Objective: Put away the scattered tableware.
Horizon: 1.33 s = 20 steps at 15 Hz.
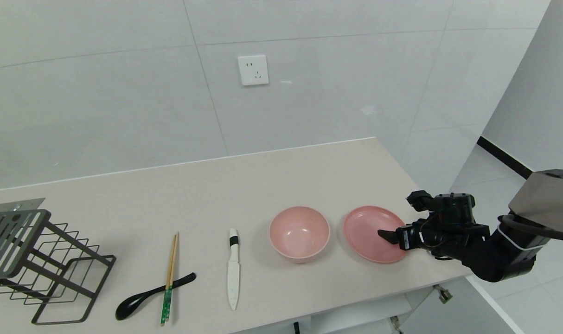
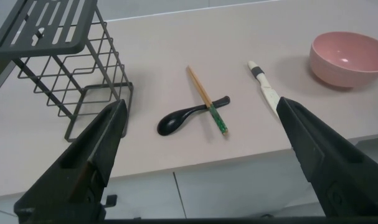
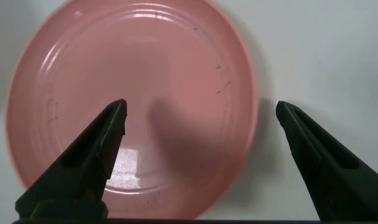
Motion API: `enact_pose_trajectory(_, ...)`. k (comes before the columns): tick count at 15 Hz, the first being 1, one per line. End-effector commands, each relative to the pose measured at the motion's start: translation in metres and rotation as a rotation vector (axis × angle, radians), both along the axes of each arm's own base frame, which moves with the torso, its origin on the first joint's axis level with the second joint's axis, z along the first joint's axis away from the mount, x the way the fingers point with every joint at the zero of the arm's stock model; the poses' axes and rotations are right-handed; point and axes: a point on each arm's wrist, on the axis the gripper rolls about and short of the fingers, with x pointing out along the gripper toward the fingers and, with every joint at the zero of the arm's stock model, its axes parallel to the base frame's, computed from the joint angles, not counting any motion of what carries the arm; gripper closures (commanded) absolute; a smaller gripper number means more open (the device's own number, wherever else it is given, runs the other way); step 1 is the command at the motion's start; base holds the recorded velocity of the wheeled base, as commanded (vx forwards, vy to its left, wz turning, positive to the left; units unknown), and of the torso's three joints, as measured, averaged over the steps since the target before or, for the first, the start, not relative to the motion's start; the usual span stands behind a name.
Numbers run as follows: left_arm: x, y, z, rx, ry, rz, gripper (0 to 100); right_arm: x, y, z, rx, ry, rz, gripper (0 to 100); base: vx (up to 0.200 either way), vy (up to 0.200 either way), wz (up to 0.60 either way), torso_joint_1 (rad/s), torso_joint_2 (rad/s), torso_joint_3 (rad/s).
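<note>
The right tool (image 1: 400,216) is hovering, spread wide, over the rim of a smooth, shallow pink round plate (image 1: 367,232). The plate is lying at the right end of the matte beige counter (image 1: 244,181), just beside a glossy pink bowl (image 1: 299,231). Further left are lying a slim white knife (image 1: 233,266) and wooden chopsticks (image 1: 172,260) crossing a black spoon (image 1: 128,307) — then a dark wire rack (image 1: 40,264). The left tool (image 2: 201,104) is hanging spread too.
</note>
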Motion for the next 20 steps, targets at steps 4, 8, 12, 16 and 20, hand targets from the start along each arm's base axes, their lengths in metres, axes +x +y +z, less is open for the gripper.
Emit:
enact_pose_trajectory(4, 0.0, 0.0, 0.0, 0.0, 0.0, 0.001, 0, 0.004, 0.011, -0.006, 0.016, 0.007, 0.016, 0, 0.0, 0.0, 0.0, 0.0, 0.0, 0.0)
enact_pose_trajectory(8, 0.0, 0.0, 0.0, 0.0, 0.0, 0.0, 0, 0.004, 0.015, -0.012, 0.012, 0.021, 0.021, 100, 0.0, 0.0, 0.0, 0.0, 0.0, 0.0)
enact_pose_trajectory(12, 0.0, 0.0, 0.0, 0.0, 0.0, 0.0, 0, 0.001, 0.014, -0.035, -0.02, 0.086, -0.041, 100, 0.0, 0.0, 0.0, 0.0, 0.0, 0.0)
enact_pose_trajectory(16, 0.0, 0.0, 0.0, -0.008, -0.002, 0.0, 0, 0.002, 0.012, -0.02, -0.013, 0.046, -0.047, 100, 0.0, 0.0, 0.0, 0.0, 0.0, 0.0)
enact_pose_trajectory(20, 0.0, 0.0, 0.0, 0.008, 0.0, -0.014, 0, -0.022, 0.014, 0.042, 0.02, -0.082, -0.023, 100, 0.0, 0.0, 0.0, 0.0, 0.0, 0.0)
